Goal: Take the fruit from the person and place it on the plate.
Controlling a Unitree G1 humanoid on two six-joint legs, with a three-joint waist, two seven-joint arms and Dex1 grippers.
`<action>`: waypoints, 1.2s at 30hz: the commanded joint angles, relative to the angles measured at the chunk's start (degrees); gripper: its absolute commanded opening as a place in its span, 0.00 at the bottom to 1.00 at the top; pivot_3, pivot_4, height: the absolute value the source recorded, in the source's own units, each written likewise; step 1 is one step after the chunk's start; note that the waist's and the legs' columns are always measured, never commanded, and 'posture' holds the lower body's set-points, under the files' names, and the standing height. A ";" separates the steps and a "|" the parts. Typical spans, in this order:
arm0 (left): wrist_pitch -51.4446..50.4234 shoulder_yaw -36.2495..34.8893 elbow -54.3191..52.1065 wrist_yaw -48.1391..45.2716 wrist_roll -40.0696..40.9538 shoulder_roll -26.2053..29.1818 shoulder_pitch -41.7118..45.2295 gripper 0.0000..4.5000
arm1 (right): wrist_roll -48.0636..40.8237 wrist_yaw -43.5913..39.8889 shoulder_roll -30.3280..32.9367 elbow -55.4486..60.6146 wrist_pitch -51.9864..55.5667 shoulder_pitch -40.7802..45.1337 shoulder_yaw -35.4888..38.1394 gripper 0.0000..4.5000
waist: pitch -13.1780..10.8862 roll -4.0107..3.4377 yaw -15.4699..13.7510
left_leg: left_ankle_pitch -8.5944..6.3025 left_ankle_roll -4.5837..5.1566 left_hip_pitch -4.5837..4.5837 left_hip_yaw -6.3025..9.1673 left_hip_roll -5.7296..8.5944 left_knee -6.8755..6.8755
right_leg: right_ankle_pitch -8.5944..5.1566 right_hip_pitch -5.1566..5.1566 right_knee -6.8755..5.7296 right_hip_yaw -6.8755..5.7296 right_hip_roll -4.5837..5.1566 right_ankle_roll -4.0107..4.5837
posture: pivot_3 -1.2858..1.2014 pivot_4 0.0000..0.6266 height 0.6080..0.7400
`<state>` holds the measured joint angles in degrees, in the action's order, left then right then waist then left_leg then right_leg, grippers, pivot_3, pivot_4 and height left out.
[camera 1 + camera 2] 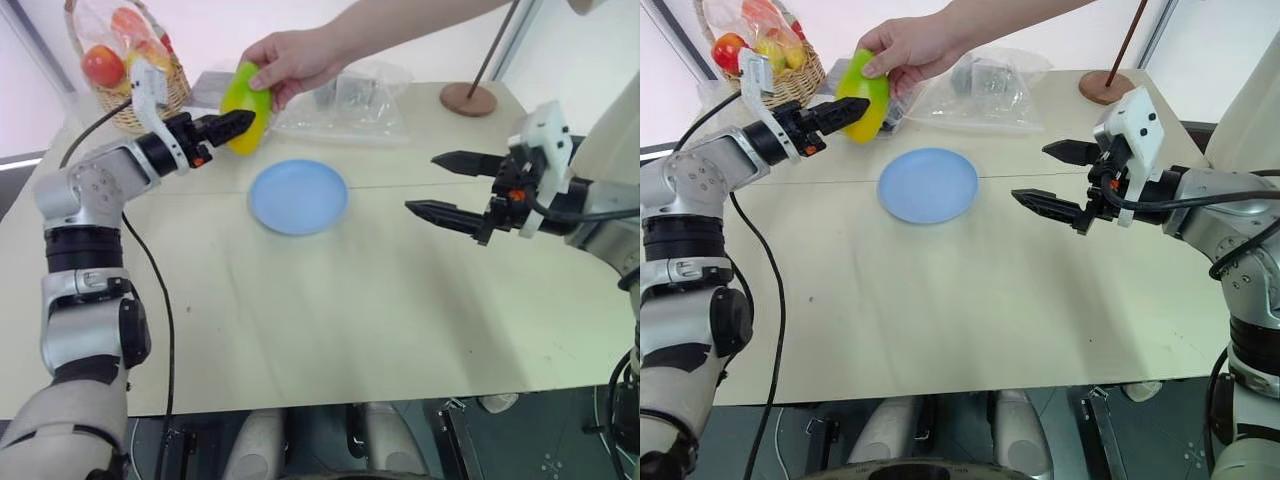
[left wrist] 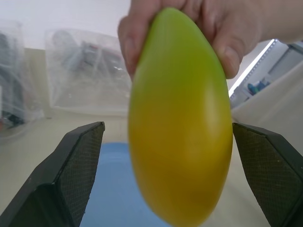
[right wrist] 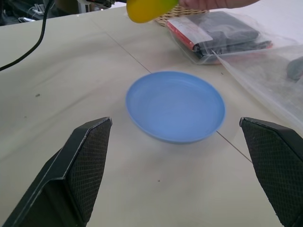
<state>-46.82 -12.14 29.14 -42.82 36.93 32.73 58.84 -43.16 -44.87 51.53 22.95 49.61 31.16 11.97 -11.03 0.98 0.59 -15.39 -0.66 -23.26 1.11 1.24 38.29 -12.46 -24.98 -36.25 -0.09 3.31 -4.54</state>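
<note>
A person's hand (image 1: pixel 292 58) reaches in from the back and holds the yellow-green fruit (image 1: pixel 245 105) by its top, above the table behind the plate. My left gripper (image 1: pixel 244 123) is open and level, with the fruit (image 2: pixel 180 123) between its two fingers (image 2: pixel 71 175); a gap shows on each side, so the pads are not touching it. The light-blue plate (image 1: pixel 298 197) lies bare on the table, just in front of the fruit. At the right, my right gripper (image 1: pixel 422 183) hovers open above the table, pointing toward the plate (image 3: pixel 176 105) with nothing in it.
A wicker basket (image 1: pixel 125 75) with an apple and bagged fruits stands at the back left. Clear plastic bags (image 1: pixel 350 100) lie behind the plate. A round brown disc with a pole (image 1: pixel 467 98) stands at the back right. A black cable (image 1: pixel 160 300) hangs by my left arm.
</note>
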 commanded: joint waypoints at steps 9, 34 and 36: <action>2.35 0.09 2.77 -3.94 -3.38 -0.14 3.74 1.00 | -0.83 0.66 0.39 2.06 -1.49 -1.00 3.13 0.98 | 0.00 0.00 0.00 | 0.00 0.00 0.00 0.00 0.00 0.00 | 0.00 0.00 0.00 0.00 0.01 -0.01 | 0.52 0.24 1.00; -1.02 6.68 -4.18 -15.12 -6.91 5.50 -1.11 0.57 | -1.48 1.31 -0.29 2.31 -2.10 -0.57 2.30 1.00 | 0.00 -0.01 0.22 | 0.00 0.00 0.02 -0.02 -0.01 -0.01 | 0.01 -0.01 0.00 0.02 0.00 -0.01 | 0.52 0.24 1.00; -0.20 7.92 -4.06 -16.06 -8.01 5.96 -1.76 0.57 | -1.91 1.55 -0.66 2.50 -2.03 -0.07 2.09 1.00 | 0.00 -0.01 0.08 | 0.00 0.00 0.03 0.00 -0.02 -0.01 | 0.01 0.00 -0.02 0.02 -0.02 -0.01 | 0.52 0.24 1.00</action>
<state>-48.17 -4.91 26.56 -57.53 29.84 37.76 56.73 -43.95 -43.56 51.16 23.39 48.33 29.73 12.31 -11.03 0.98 0.67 -15.39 -0.66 -23.23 1.11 1.23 38.28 -12.45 -24.98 -36.28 -0.07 3.30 -4.55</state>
